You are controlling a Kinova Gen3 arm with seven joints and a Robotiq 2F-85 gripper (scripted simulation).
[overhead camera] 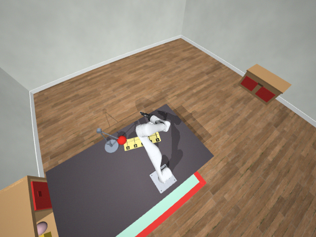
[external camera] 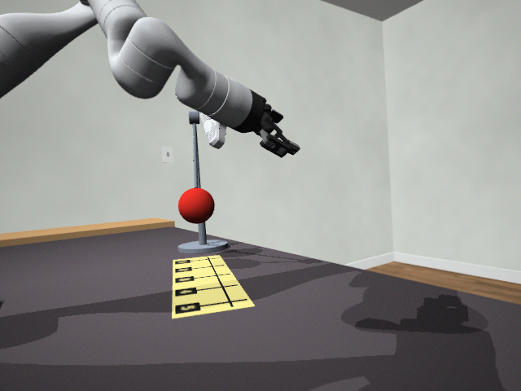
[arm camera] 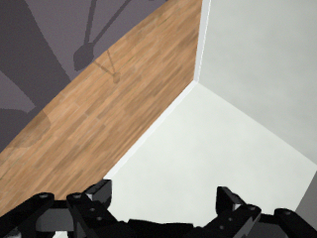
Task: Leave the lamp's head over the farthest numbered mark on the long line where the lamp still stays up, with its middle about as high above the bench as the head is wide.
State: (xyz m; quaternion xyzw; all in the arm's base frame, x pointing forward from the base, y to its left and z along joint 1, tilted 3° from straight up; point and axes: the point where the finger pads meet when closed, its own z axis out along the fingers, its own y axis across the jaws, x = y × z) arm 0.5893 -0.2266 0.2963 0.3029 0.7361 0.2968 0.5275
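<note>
The lamp has a round grey base [overhead camera: 111, 147] [external camera: 203, 246], a thin grey post with a joint at the top [overhead camera: 98, 131] [external camera: 193, 117], and a red ball head [overhead camera: 121, 139] [external camera: 195, 205]. The head hangs close to the base, above the bench, by the lamp end of the yellow numbered strip [overhead camera: 132, 143] [external camera: 207, 283]. The strip has a long line with several numbered marks. My gripper [overhead camera: 141, 112] [external camera: 286, 147] [arm camera: 163, 194] is open and empty. It is high above the dark bench [overhead camera: 89, 191] [external camera: 378, 358], off to the side of the lamp and apart from it.
The arm's base plate [overhead camera: 163, 182] sits near the bench's front edge, beside a green and red floor strip [overhead camera: 166, 204]. A wooden cabinet [overhead camera: 264, 82] stands by the right wall. Another cabinet [overhead camera: 15, 209] stands at the lower left.
</note>
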